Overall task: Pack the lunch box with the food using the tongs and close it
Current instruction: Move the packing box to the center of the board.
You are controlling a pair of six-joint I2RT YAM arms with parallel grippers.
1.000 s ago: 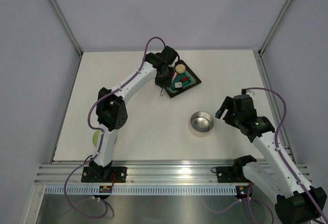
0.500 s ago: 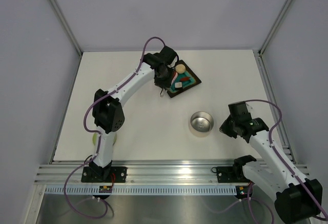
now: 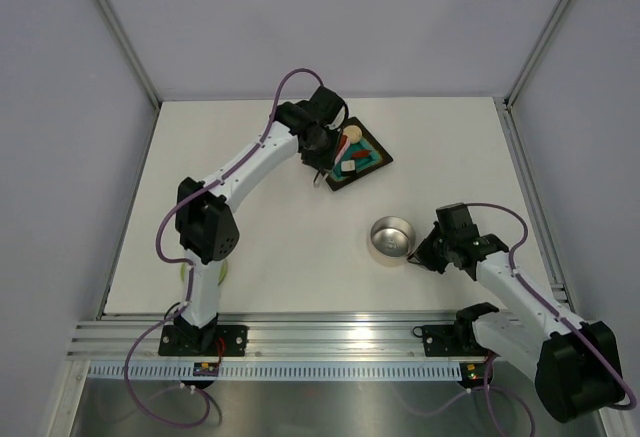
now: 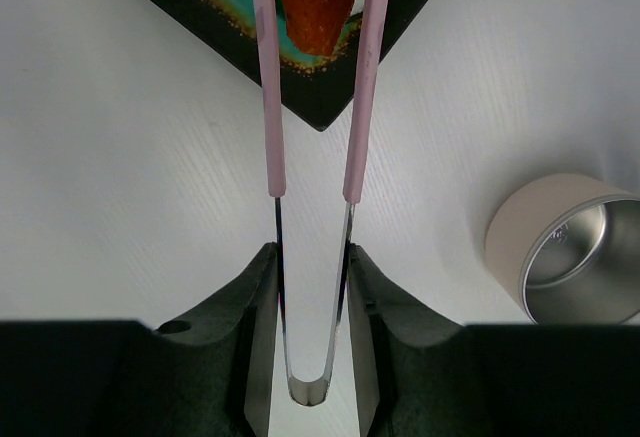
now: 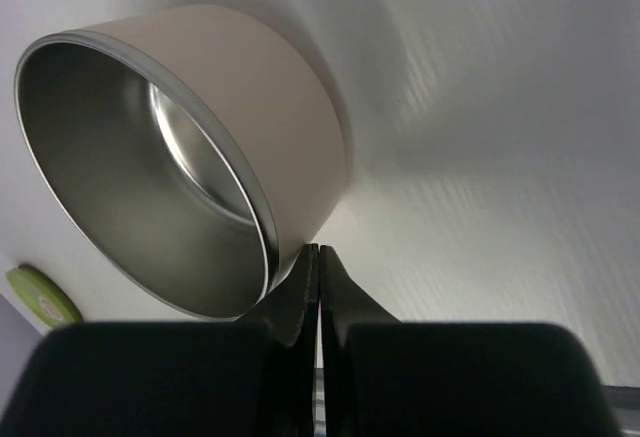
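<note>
The white table [image 3: 290,247] carries everything. From above, the left arm [image 3: 245,167] reaches to the far middle, and the right arm [image 3: 510,287] bends low toward the centre.

The square teal tray [image 3: 384,160] sits at the far middle, turned cornerwise. The left wrist view shows only one dark-rimmed corner of it.

The lunch box [image 3: 392,239] stands open, upright and empty, near the table's centre and well apart from the tray. The top view gives its place. The right wrist view shows its shiny bare inside and pale outer wall close up.

Its green lid [image 3: 186,269] peeks out by the left arm's lower link. In the right wrist view it is a small disc far behind the lunch box.

The left gripper [image 3: 318,144] hangs over the tray's near-left edge. Its wrist camera alone shows it pinching the steel end of the tongs [image 4: 270,77].

The right gripper [image 5: 318,257] has its fingers pressed together on nothing, their tips right at the lunch box's outer wall. Contact cannot be told.

A red-orange piece [image 4: 315,2] sits between the pink tong arms above the tray. From above, a beige ball [image 3: 352,135] and a white block [image 3: 347,167] also lie there.
</note>
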